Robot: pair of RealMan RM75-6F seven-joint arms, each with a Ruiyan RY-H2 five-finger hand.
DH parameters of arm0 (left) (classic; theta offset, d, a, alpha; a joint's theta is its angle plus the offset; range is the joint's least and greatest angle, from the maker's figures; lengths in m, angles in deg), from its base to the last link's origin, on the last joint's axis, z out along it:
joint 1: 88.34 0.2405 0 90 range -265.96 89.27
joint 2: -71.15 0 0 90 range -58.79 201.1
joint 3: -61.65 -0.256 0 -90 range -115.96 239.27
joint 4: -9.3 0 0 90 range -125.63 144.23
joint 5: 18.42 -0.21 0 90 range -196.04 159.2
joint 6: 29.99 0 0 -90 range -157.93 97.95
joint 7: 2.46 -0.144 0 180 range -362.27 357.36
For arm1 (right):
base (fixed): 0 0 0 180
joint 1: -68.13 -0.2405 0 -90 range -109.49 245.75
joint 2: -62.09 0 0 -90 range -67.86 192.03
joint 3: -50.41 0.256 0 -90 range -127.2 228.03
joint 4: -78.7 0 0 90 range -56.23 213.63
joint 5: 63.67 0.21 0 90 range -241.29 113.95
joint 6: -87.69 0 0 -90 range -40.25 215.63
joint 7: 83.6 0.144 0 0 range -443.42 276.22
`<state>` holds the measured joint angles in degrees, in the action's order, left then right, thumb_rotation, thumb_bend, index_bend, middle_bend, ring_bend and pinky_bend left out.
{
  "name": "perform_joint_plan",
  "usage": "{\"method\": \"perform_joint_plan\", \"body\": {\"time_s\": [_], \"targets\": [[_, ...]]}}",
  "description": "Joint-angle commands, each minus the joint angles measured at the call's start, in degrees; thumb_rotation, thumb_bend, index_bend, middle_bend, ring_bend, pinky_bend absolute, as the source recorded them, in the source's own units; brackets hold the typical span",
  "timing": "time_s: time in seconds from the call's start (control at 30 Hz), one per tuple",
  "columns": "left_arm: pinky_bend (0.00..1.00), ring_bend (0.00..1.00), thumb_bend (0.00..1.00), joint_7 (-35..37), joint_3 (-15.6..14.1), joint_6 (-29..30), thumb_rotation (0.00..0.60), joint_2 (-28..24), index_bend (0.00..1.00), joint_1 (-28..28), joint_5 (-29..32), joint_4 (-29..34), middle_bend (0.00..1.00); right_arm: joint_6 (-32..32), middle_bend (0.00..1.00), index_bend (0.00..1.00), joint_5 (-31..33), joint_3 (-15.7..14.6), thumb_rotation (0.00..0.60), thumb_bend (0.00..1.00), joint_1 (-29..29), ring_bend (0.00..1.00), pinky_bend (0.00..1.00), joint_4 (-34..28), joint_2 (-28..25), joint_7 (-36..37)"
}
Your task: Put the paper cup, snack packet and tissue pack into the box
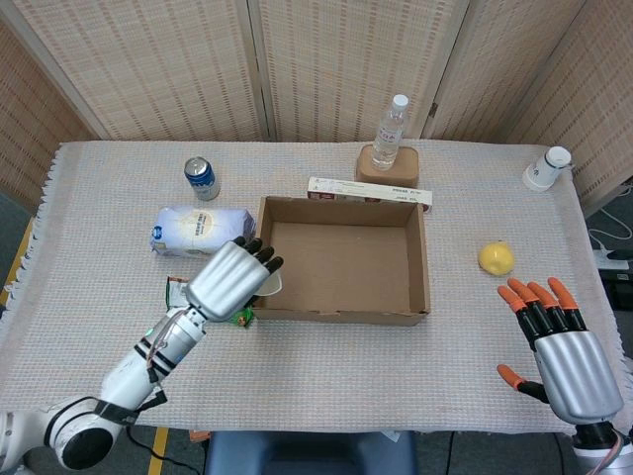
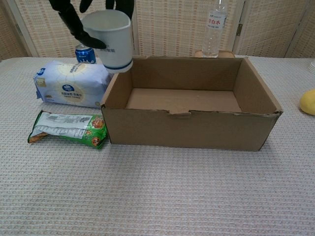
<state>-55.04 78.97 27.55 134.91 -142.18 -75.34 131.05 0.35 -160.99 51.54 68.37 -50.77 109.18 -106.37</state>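
Note:
My left hand [image 1: 229, 277] [image 2: 83, 17] grips a white paper cup [image 2: 112, 40] [image 1: 270, 284] with a blue band, held in the air just over the left wall of the open cardboard box [image 1: 425, 267] [image 2: 197, 129]. The box is empty inside. A green snack packet [image 2: 69, 129] [image 1: 176, 293] lies flat to the left of the box, partly hidden by my left arm in the head view. The white and blue tissue pack [image 1: 201, 233] [image 2: 69, 83] lies behind it. My right hand [image 1: 559, 346] hovers open at the table's front right, fingers spread.
A blue can [image 1: 201, 178] stands at the back left. A water bottle [image 1: 390, 133] stands on a brown block behind the box, with a long flat packet [image 1: 368, 191] beside it. A yellow fruit [image 1: 496, 258] lies right of the box, another white cup [image 1: 547, 168] at the far right.

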Motion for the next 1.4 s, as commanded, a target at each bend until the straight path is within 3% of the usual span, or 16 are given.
{"method": "perform_joint_plan", "body": {"time_s": [0.03,0.3,0.37,0.43,0.5,0.7,0.83,0.97,1.1,1.27,1.4], "targets": [[0.53,0.35,0.25,-3.71,1.03,-0.59,0.6,7.97,0.42,-6.6,5.29,-5.99,0.44,-0.29,0.1,0.12,0.01,0.05,0.6,0.0,0.12,0.0,0.0,0.0,-0.26,0.37],[0.52,0.32,0.27,-2.01,0.44,1.86,0.6,20.42,0.39,-11.82,6.95,-20.18,0.39,-1.67,0.1,0.12,-0.18,0.28,0.6,0.0,0.69,0.0,0.0,0.15,-1.15,1.87],[0.44,0.21,0.25,-0.84,0.15,0.53,0.6,21.13,0.27,-12.44,8.39,-22.23,0.27,-1.62,0.1,0.12,0.21,0.42,0.6,0.0,0.63,0.0,0.0,0.19,-1.27,2.03],[0.24,0.03,0.18,0.64,-0.06,-1.86,0.6,20.19,0.05,-12.85,10.47,-22.59,0.05,-1.63,0.1,0.12,0.43,0.53,0.6,0.0,0.59,0.0,0.0,0.24,-1.32,2.11],[0.15,0.0,0.14,2.05,-0.24,-2.33,0.6,19.4,0.0,-12.76,10.07,-22.53,0.0,-1.56,0.1,0.12,0.57,0.56,0.6,0.0,0.56,0.0,0.0,0.25,-1.34,2.12],[0.15,0.0,0.13,6.19,-0.63,1.35,0.6,16.32,0.0,-10.0,8.71,-19.54,0.0,-0.74,0.1,0.12,0.8,0.44,0.6,0.0,0.32,0.0,0.0,0.3,-1.02,1.51],[0.22,0.0,0.13,6.81,-1.95,5.55,0.6,8.8,0.0,-5.68,10.13,-10.78,0.0,-0.68,0.1,0.12,0.15,0.14,0.6,0.0,0.45,0.0,0.0,0.07,-0.95,1.44],[0.35,0.1,0.14,10.36,-7.33,10.38,0.6,-2.78,0.0,3.2,5.33,-1.09,0.1,-0.9,0.1,0.12,-0.57,-0.24,0.6,0.0,0.77,0.0,0.0,-0.2,-1.24,1.87],[0.39,0.17,0.14,16.21,-13.59,13.88,0.6,-9.16,0.06,11.67,-3.75,1.1,0.18,-1.03,0.1,0.12,-1.83,-0.59,0.6,0.0,0.99,0.0,0.0,-0.32,-1.4,2.05],[0.38,0.17,0.15,21.15,-19.74,17.23,0.6,-6.87,0.1,19.18,-14.35,-4.3,0.19,-0.15,0.1,0.12,-2.3,-0.83,0.6,0.0,0.75,0.0,0.0,-0.6,-1.23,1.66],[0.36,0.17,0.15,22.7,-21.55,17.04,0.6,-1.73,0.12,21.84,-16.82,-11.37,0.19,-0.07,0.1,0.12,-2.62,-0.87,0.6,0.0,0.75,0.0,0.0,-0.62,-1.22,1.62]]}}
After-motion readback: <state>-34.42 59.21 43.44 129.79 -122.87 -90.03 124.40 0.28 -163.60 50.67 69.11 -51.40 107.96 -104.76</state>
